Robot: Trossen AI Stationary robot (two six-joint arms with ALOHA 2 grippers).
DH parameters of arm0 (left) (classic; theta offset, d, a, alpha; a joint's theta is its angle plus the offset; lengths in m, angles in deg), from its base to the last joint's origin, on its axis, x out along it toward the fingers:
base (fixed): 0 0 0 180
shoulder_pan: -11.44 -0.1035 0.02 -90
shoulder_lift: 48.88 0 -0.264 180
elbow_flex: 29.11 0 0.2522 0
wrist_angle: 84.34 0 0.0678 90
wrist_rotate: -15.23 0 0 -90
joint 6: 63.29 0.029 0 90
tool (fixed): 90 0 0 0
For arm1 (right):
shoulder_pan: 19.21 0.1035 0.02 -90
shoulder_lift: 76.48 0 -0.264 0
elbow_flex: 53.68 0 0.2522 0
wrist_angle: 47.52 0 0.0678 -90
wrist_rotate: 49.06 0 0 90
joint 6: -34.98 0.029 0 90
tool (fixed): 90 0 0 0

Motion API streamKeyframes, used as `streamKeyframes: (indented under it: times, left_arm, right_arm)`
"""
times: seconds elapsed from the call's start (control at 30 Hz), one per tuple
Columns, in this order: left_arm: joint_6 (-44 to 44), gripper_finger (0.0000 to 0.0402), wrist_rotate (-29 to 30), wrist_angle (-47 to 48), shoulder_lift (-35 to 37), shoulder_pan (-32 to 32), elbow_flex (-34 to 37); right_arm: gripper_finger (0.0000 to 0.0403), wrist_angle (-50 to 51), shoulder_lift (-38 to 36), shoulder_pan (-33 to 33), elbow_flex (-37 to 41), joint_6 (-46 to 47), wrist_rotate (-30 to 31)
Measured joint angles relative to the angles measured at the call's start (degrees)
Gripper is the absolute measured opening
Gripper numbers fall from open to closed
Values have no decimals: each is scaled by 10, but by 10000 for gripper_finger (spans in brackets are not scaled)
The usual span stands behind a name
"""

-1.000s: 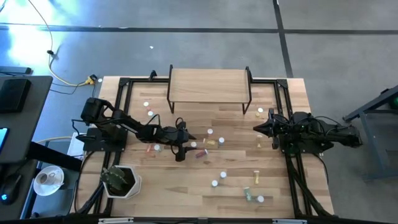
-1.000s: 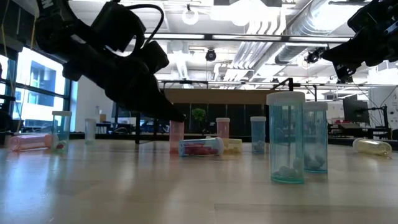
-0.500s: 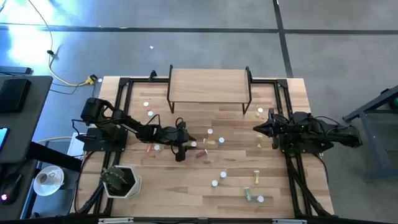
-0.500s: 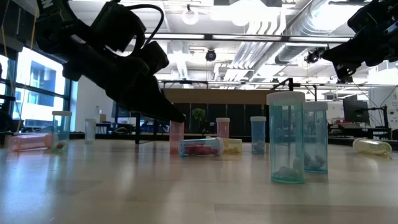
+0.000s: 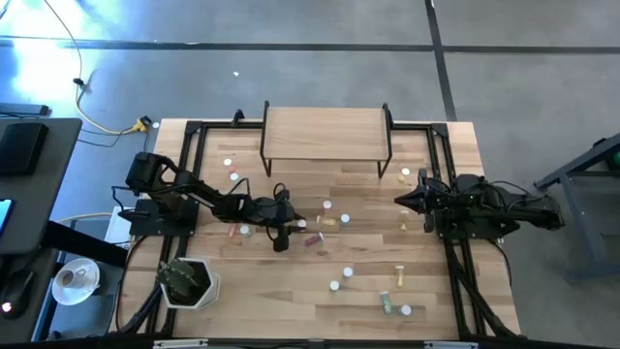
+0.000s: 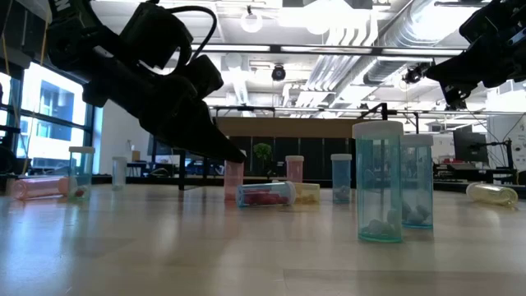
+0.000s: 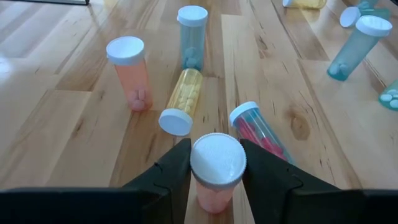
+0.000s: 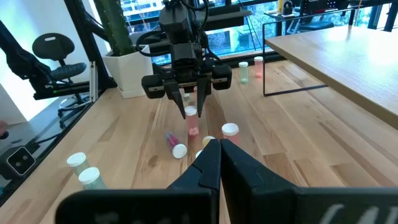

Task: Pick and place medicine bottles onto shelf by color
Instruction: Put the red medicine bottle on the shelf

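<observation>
A pink medicine bottle (image 7: 214,190) with a white cap stands upright mid-table, left of centre (image 5: 301,225). My left gripper (image 7: 216,163) is shut on it, reaching in from the table's left (image 5: 291,225). Just beyond it are an upright pink bottle (image 7: 129,71), a lying yellow one (image 7: 180,102), a lying red one (image 7: 261,130) and an upright blue one (image 7: 191,34). The shelf (image 5: 325,134) stands on its black legs at the far middle. My right gripper (image 5: 399,201) hangs shut above the table's right side, holding nothing. My left gripper pinches the pink bottle at its white cap (image 7: 216,155), one finger on each side of it. The fingers (image 7: 177,165) slant down from the table's left. The bottle stands upright with its base on the table (image 6: 233,196).
More bottles lie scattered over the near right (image 5: 397,276), the near middle (image 5: 334,284) and the far left (image 5: 230,165) of the table. A white pot with a plant (image 5: 189,283) stands at the near left corner. Two tall teal bottles (image 6: 378,181) stand close to the low camera.
My left gripper has stayed in place and shut on the pink bottle's cap. The bottle stands where it was.
</observation>
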Motion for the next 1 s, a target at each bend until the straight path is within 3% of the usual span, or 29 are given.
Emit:
streamKeyframes:
  times: [0.33, 0.6, 1.0]
  left_arm:
    - [10, 116, 1, -32, 1, -20, 0]
    - [11, 116, -6, -33, 48, -64, -2]
    - [111, 115, -21, 80, 164, -133, -78]
  right_arm:
    - [0, 0, 0, 0, 0, 0, 0]
    - [0, 0, 0, 0, 0, 0, 0]
    - [0, 1, 0, 0, 0, 0, 0]
